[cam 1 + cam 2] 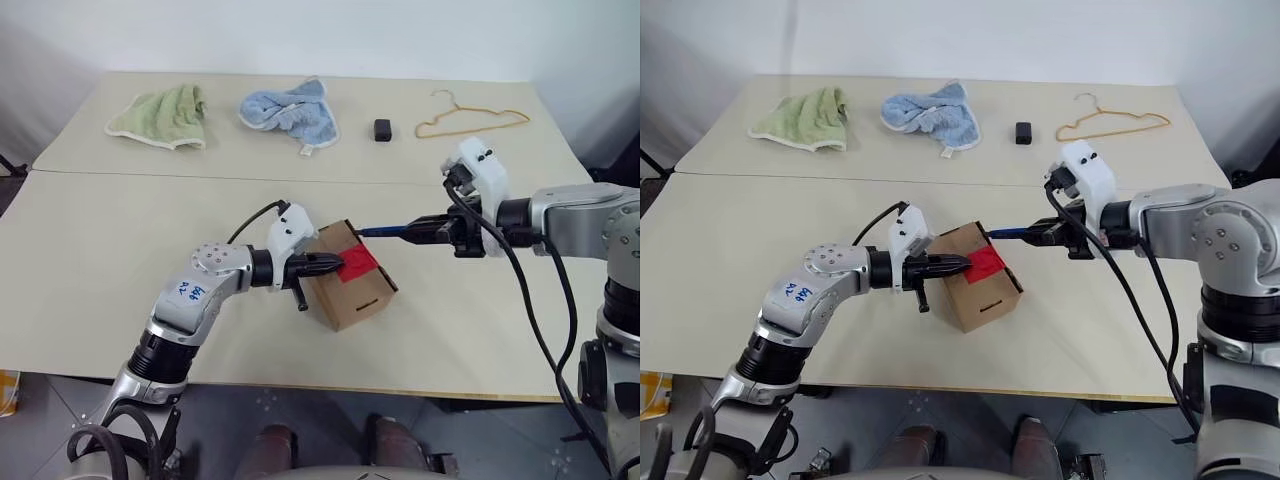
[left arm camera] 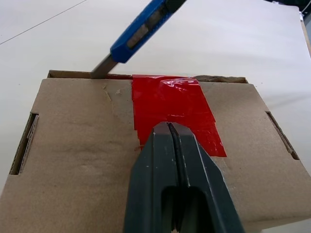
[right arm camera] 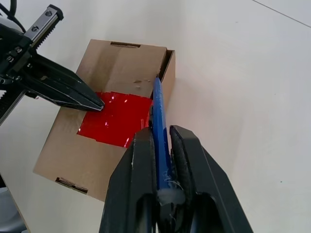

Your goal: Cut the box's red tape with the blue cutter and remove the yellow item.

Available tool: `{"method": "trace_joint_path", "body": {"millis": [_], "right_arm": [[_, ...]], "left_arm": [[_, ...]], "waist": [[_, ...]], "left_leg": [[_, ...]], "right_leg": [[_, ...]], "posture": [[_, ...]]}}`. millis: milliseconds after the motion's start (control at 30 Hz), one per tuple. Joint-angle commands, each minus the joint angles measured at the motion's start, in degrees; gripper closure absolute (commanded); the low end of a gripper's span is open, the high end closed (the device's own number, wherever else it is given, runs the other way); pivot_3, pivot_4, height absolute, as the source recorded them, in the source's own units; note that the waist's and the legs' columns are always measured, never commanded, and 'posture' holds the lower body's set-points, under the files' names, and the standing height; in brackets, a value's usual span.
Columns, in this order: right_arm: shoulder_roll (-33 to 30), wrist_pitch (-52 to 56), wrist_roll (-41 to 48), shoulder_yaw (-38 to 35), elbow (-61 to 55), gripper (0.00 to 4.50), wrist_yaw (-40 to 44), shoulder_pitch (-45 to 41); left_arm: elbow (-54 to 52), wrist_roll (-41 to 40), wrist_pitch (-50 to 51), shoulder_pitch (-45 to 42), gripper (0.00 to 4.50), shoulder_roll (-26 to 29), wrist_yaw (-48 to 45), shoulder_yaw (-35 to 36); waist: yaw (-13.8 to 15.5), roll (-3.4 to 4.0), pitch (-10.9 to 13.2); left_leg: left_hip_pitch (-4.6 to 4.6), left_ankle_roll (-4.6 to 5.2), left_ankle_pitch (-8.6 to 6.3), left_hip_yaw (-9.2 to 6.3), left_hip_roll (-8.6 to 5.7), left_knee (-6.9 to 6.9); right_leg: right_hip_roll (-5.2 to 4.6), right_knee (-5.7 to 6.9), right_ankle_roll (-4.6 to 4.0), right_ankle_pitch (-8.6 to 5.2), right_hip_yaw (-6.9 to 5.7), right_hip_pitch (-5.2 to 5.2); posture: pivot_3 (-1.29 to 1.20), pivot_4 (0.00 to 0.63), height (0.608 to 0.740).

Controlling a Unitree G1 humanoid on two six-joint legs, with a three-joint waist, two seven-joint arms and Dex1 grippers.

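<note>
The brown cardboard box (image 1: 350, 285) lies on the near table with the red tape (image 1: 358, 264) across its top seam. My left gripper (image 1: 338, 262) is shut, its tips resting on the tape's near edge (image 2: 170, 127). My right gripper (image 1: 420, 230) is shut on the blue cutter (image 1: 385, 231), which points at the box's far top edge. In the left wrist view the cutter's metal blade (image 2: 101, 68) touches that edge just beside the tape (image 2: 172, 104). The right wrist view shows the cutter (image 3: 159, 121) between my fingers. The yellow item is partly visible.
On the far table lie a green towel (image 1: 160, 117), a blue towel (image 1: 290, 108), a small black block (image 1: 382, 129) and a tan wire hanger (image 1: 470, 117). A seam runs between the two tables (image 1: 150, 176).
</note>
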Motion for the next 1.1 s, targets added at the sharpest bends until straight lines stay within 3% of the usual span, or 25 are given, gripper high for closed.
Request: {"method": "trace_joint_path", "body": {"millis": [33,467,800,1100], "right_arm": [[-0.83,-0.24,0.17,-1.76,-1.97,4.33,0.92,-0.05],[0.30,0.33,2.20,3.26,0.98,4.33,2.02,-3.60],[-4.91,0.33,6.55,15.89,8.78,4.33,0.62,-13.20],[-1.44,0.33,19.31,17.64,19.78,4.33,-13.08,-21.44]], "left_arm": [[0.48,0.39,0.88,0.55,4.50,0.59,-0.40,-1.14],[0.50,0.97,0.68,0.78,4.50,0.14,0.27,-1.78],[1.08,3.23,-0.05,1.02,4.50,-0.01,1.17,-3.94],[1.67,3.61,-0.61,1.62,4.50,-1.17,2.05,-5.24]], "waist": [[0.00,0.00,0.00],[-0.18,0.00,0.00],[-0.56,0.02,-0.01],[-0.62,0.02,-0.02]], "left_leg": [[0.00,0.00,0.00,0.00,0.00,0.00],[0.01,0.00,0.00,0.00,0.01,0.00],[0.02,0.00,0.00,0.00,0.00,0.00],[0.03,-0.01,0.00,0.01,0.01,0.04]], "right_leg": [[0.00,0.00,0.00,0.00,0.00,0.00],[0.00,0.00,0.00,0.00,0.00,0.00],[0.00,0.00,0.00,0.00,0.02,0.00],[0.00,0.02,-0.02,0.01,0.02,0.02]], "posture": [[0.00,0.150,0.740],[0.00,0.150,0.740],[0.00,0.150,0.740],[0.00,0.150,0.740]]}}
